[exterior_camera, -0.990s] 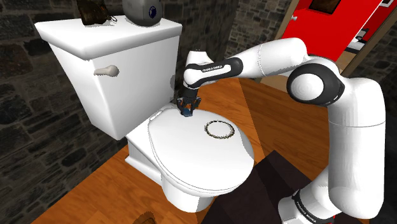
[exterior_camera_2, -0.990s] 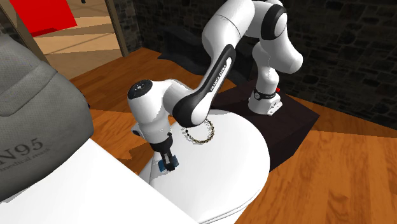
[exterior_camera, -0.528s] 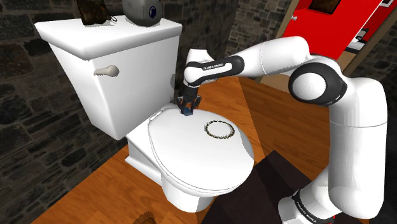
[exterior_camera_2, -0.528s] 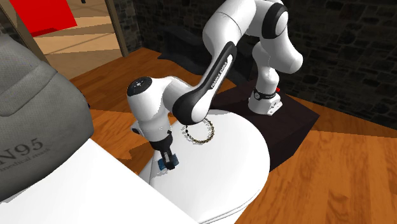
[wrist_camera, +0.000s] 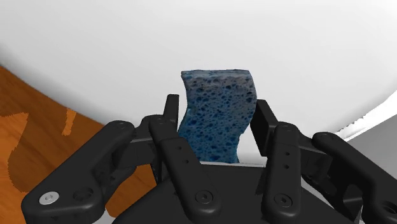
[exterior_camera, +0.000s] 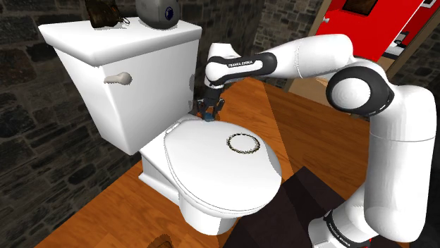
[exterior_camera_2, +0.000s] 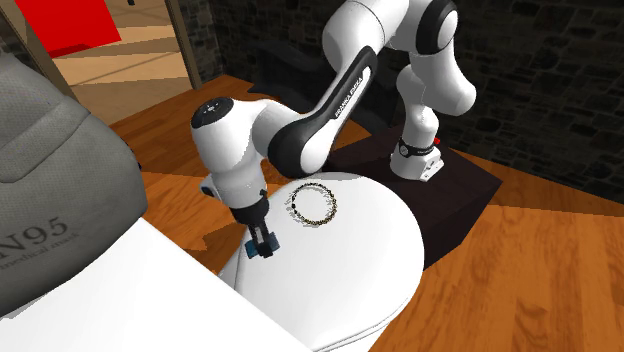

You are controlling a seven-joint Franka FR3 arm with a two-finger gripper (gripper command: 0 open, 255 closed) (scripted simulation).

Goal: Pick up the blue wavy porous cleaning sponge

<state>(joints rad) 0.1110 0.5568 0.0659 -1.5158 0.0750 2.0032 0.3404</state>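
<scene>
One blue sponge (wrist_camera: pixel 217 118) (pitted, wavy-edged) sits clamped in the claw (wrist_camera: pixel 216 107) over the toilet lid (exterior_camera: pixel 204 169).

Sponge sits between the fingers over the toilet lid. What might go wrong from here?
1. The hand clasps the blue sponge by its narrow sides, with much of it sticking out past the fingertips. Being soft and porous, it may squash and slip out.
2. The hand is close beside the toilet tank, so a careless lift might knock it.
3. If dropped, the sponge could land on the lid near the beaded ring.
</scene>
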